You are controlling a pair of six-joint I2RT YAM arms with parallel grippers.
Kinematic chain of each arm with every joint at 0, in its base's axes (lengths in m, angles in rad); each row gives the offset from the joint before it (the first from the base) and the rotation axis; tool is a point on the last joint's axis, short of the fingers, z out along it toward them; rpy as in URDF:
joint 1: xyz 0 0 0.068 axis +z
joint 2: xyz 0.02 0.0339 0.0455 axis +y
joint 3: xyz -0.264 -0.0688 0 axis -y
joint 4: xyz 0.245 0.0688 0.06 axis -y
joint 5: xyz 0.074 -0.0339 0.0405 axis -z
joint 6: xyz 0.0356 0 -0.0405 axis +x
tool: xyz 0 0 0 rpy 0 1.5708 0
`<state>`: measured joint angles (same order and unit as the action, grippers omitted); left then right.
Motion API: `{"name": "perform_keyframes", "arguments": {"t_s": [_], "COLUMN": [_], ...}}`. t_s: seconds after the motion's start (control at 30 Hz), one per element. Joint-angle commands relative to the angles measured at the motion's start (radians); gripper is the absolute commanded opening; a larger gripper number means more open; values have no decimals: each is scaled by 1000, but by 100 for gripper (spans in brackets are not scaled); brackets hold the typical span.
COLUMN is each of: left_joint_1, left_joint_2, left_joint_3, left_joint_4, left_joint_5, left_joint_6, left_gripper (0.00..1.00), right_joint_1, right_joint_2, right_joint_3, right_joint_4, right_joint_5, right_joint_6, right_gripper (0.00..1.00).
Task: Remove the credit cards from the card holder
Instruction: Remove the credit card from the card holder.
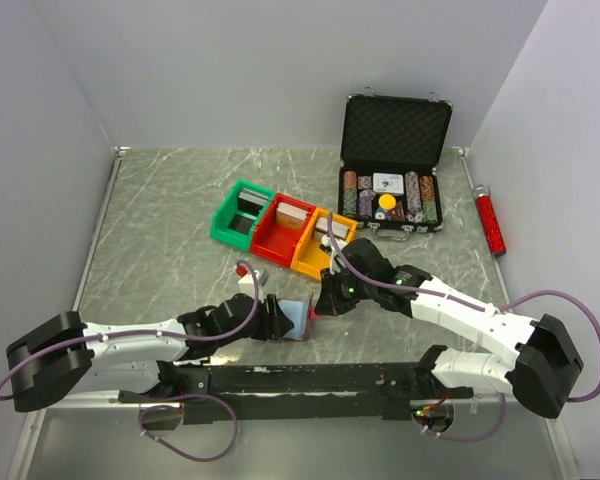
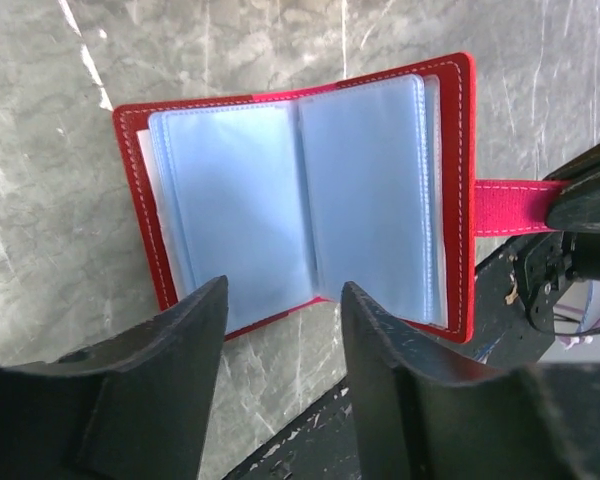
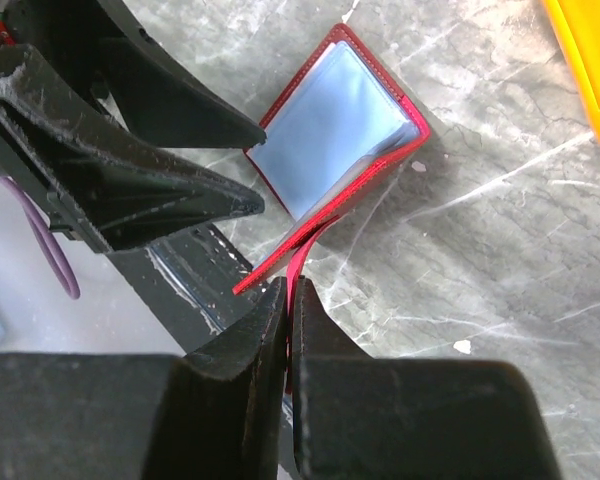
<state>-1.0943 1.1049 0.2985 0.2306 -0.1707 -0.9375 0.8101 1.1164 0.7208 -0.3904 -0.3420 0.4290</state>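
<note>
Card holder (image 2: 300, 200) lies opened like a book, inner face up. It sits on the near part of the table (image 1: 160, 220), in front of the yellow bin (image 1: 320, 243) and between the two grippers. Its long axis, taken across both open leaves, runs from the left arm toward the right arm, and the spine fold crosses that axis. Whether it rests fully flat cannot be determined.

Surroundings:
- Plain pale walls (image 1: 280, 70) enclose the table on three sides.
- The table is a flat slab with a grey marbled finish and pale veins.
- The chip case (image 1: 395, 130) stands at the far right. It is black, with its foam-lined lid upright and rows of chips below.
- The green bin (image 1: 242, 212), the red bin (image 1: 283, 228) and the yellow bin form a diagonal row of open plastic boxes.
- A red-handled tool (image 1: 492, 222) lies along the right wall.

Materials:
- The cover is dark red and leather-look, with pale stitching along the edge.
- The card sleeves (image 2: 240, 210) show as pale blue-grey glossy rectangles, stacked on each leaf, with stitched edges.
- The strap tab (image 2: 510, 205) is a narrow red band. It projects from one leaf and points at the right arm.

End effectors:
- The left gripper (image 2: 283, 290) has its fingers spread apart and clamps nothing. Its tips are over the holder's near edge.
- The right gripper (image 3: 288, 300) has its fingers pressed together, with the strap tab pinched between them.
</note>
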Motion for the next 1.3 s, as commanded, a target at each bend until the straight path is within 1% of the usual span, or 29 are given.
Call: {"name": "perform_keyframes", "arguments": {"t_s": [0.0,0.1,0.2,0.4,0.63,0.77,0.87,1.07,1.27], "left_joint_1": [2,4,2,2,2,2,2,2,2], "left_joint_2": [16,29,56,93,88,113,138,109,62], "left_joint_3": [22,39,63,74,79,91,96,76,70], "left_joint_4": [87,108,121,148,147,133,133,118,49], "left_joint_5": [53,77,99,125,131,132,132,102,43], "left_joint_6": [12,37,57,63,74,85,83,68,68], "left_gripper": [58,62,64,64,64,62,55,32,21], "right_joint_1": [8,8,8,8,8,8,8,6,6], "right_joint_2": [8,8,11,19,23,25,20,17,20], "right_joint_3": [32,25,19,22,16,20,25,17,12], "right_joint_4": [10,10,15,12,16,16,10,7,15], "right_joint_5": [-5,-6,-8,-5,-6,-6,-3,3,3], "right_joint_6": [-1,1,4,-1,-3,-3,-6,-7,-7], "right_gripper": [0,0,0,0,0,0,0,0,0]}}
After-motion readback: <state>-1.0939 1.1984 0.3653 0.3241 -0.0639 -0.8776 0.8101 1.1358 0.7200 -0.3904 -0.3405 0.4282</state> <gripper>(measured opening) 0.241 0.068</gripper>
